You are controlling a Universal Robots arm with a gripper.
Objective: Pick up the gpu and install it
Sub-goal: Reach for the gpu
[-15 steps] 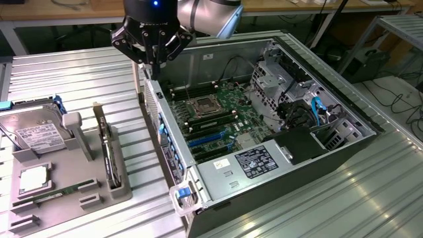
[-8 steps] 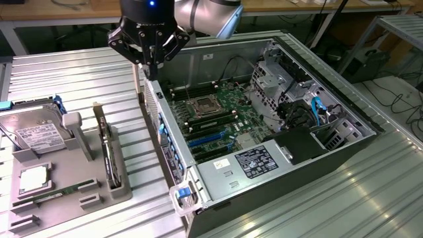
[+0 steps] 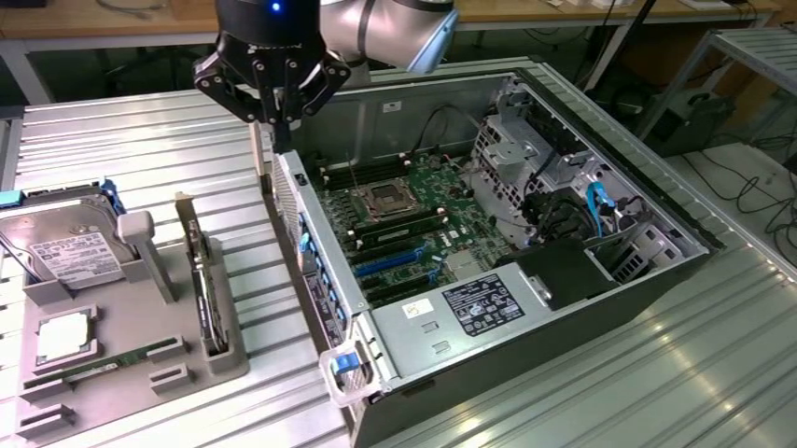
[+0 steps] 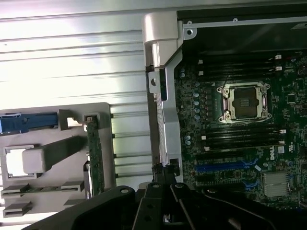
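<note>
Above the computer case (image 3: 412, 98), the gripper (image 3: 279, 119) hangs closed, seemingly empty; dropping straight down risks striking its wall, well away from the graphics card (image 3: 200, 271) beside the case.

The gpu (image 3: 200, 271) stands on its thin edge in the grey holder (image 3: 230, 359), so its flat face and bottom are hidden. The hard drive (image 3: 69, 247) is cut off at the exterior view's left edge. The arm (image 3: 386, 28) is cut off at the top. The words on the power supply label (image 3: 480, 306) are too small to read.
</note>
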